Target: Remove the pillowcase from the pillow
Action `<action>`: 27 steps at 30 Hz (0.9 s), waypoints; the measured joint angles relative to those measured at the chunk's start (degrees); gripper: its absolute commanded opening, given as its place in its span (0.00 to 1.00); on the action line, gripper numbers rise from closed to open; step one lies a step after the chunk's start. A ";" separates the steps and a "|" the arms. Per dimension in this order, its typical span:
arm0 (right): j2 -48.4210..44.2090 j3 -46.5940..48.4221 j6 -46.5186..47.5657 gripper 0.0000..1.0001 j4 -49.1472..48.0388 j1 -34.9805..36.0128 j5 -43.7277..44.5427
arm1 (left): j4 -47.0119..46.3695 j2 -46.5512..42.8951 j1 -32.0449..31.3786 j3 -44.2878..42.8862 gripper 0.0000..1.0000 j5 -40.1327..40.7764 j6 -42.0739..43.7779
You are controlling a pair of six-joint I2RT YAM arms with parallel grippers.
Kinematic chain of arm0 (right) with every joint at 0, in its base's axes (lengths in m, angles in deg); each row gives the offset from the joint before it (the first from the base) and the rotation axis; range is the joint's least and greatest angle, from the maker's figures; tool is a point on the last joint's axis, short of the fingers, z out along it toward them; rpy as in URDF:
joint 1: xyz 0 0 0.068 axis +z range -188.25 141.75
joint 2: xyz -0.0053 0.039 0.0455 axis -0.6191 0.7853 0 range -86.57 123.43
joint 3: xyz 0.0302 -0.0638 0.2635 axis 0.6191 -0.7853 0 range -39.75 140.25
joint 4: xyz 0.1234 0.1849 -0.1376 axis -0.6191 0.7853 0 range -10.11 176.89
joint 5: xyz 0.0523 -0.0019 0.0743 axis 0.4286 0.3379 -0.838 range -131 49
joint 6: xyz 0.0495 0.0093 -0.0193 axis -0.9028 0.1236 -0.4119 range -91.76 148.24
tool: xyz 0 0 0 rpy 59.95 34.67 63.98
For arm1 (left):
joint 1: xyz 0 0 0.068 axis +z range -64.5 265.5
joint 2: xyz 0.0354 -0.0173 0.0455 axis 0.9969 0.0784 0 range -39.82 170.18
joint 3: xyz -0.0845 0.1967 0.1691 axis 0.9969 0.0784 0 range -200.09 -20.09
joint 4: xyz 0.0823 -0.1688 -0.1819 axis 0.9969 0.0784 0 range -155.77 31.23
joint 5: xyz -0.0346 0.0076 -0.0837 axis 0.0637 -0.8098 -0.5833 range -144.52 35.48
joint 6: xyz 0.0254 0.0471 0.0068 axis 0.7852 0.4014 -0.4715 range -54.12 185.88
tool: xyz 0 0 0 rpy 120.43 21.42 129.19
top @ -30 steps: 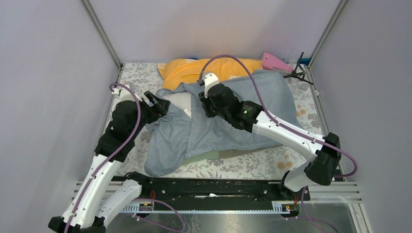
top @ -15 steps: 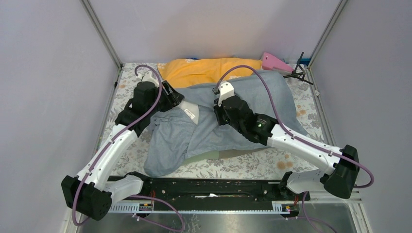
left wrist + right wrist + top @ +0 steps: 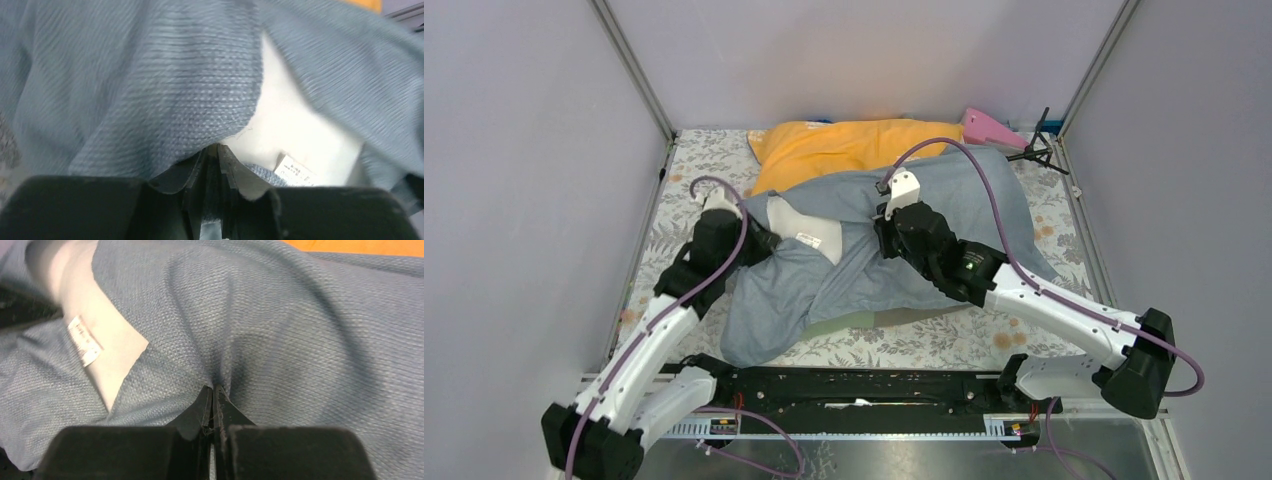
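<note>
Left gripper [image 3: 214,149] — lowered since the earlier frame — fingers nearly closed on the pillowcase [image 3: 969,190] hem, beside the pillow [image 3: 796,222] (white corner, tag exposed). Right gripper [image 3: 213,390]: clamped tight on a pillowcase fold. Floral table [image 3: 1052,222]; orange pillow [image 3: 844,145] behind; grey walls [image 3: 524,150].
</note>
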 measured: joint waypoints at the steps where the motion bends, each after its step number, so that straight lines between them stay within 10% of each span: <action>1: -0.50 -0.31 0.00 0.00 -0.02 -0.15 0.31 | 0.42 -2.16 0.00 2.21 0.18 0.09 -0.63; 14: -2.43 -5.29 -0.46 0.00 -2.89 -3.58 0.33 | 11.10 -15.78 -0.59 11.69 0.31 8.00 -13.53; 22: -3.08 -5.60 -0.33 0.03 -3.26 -4.22 -2.78 | 15.23 -13.62 -0.70 2.56 0.66 9.07 -7.21; 27: -3.19 -5.60 -0.26 0.05 -3.28 -4.37 -3.91 | 11.13 -13.38 -0.68 -0.70 0.69 4.04 -1.68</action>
